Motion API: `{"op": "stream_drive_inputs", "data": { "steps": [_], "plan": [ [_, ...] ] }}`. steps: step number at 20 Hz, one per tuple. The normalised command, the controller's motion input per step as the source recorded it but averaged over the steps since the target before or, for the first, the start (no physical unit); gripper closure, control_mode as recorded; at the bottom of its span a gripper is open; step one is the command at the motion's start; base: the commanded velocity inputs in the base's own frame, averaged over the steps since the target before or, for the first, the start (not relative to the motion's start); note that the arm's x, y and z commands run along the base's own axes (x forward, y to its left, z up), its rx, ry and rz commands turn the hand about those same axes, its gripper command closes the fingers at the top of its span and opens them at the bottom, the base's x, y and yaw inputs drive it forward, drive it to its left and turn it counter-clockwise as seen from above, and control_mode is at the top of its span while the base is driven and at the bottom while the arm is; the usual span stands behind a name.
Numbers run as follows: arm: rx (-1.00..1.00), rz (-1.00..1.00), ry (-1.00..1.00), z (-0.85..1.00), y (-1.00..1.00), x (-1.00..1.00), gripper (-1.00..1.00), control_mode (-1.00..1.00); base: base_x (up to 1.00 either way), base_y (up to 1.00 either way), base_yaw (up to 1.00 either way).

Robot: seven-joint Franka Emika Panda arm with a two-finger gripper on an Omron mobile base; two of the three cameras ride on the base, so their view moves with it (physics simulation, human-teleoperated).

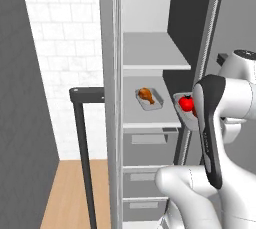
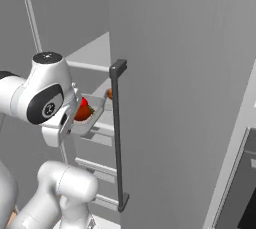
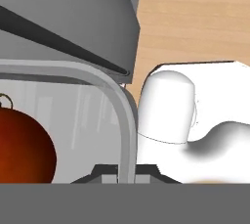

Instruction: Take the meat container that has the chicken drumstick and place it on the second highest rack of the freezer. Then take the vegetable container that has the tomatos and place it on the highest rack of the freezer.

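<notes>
We see the gripper (image 3: 126,171) clamped on the vegetable container's (image 3: 128,120) rim, tomatos (image 1: 186,103) inside, at the open freezer (image 1: 150,33); the chicken drumstick (image 1: 146,94) sits on the second highest rack (image 1: 131,115).

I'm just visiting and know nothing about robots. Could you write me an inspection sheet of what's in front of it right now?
Surface: the freezer stands open, with grey shelves and drawers below.
Job's things: the drumstick lies in its container on the second highest rack. The highest rack is bare. The tomato container, tomatoes inside, is held up at the freezer's opening, beside the second rack.
Clutter: nothing seen.
Gripper: its fingers close on the tomato container's rim.
Cables: nothing seen.
Surroundings: white tiled wall, wooden floor, dark door handle.
</notes>
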Motion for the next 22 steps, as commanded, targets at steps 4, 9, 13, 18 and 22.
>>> {"op": "stream_drive_inputs", "data": {
  "steps": [4,9,13,18,22],
  "plan": [
    [0.00,0.00,0.00,0.00,0.00,0.00,1.00,1.00,0.18,0.21,-0.06],
    [0.00,0.00,0.00,0.00,0.00,0.00,1.00,1.00,0.02,0.26,-0.01],
    [0.00,0.00,-0.18,0.40,0.18,-0.06,1.00,-1.00,0.00,0.00,0.00],
    [0.01,0.00,-0.28,0.63,0.13,0.04,1.00,-1.00,0.00,0.00,0.00],
    [0.05,0.00,-0.11,0.72,0.00,0.30,1.00,-1.00,0.00,0.00,0.00]
  ]
}}
